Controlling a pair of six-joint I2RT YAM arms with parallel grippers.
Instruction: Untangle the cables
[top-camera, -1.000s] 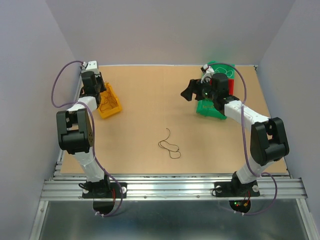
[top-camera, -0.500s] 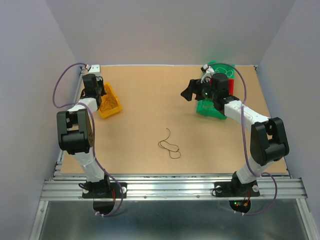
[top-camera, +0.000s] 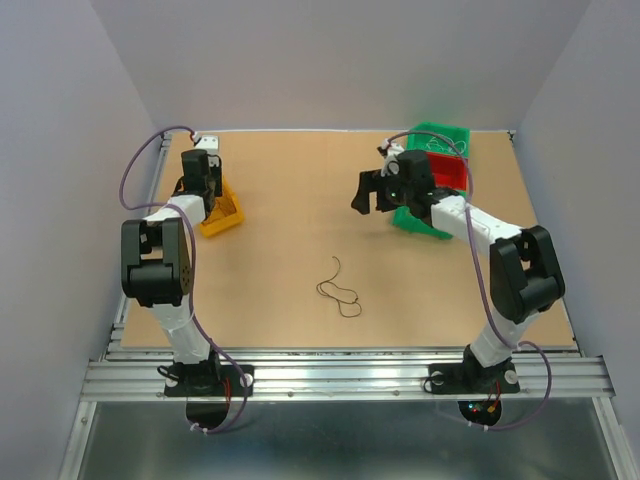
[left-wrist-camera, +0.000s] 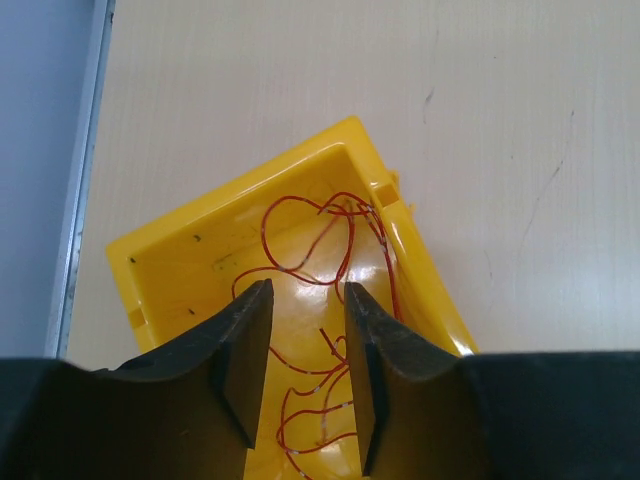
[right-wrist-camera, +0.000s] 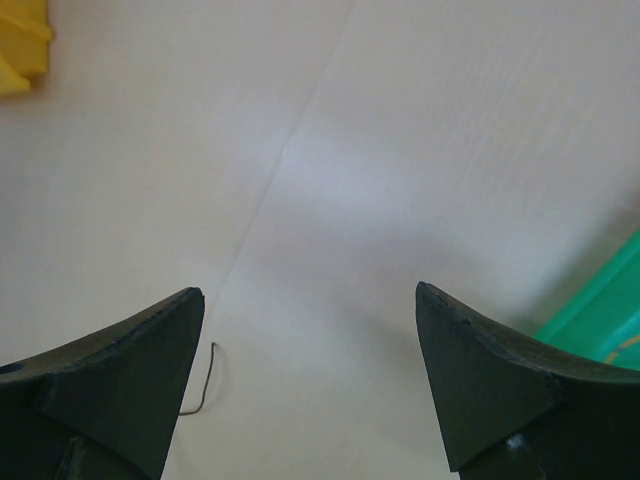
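Left tool barely parted over red wire in yellow bin; right tool wide open, should centre over dark cable.

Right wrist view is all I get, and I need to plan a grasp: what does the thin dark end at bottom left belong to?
Observer: It belongs to a single dark cable, which lies in loose curls on the table, nearer the arm bases than the right gripper.
Operator: And the yellow corner at top left?
Observer: That is a yellow bin holding tangled red wires.
Operator: Is the left arm busy there?
Observer: The left gripper hangs over the bin, fingers slightly apart, gripping nothing.
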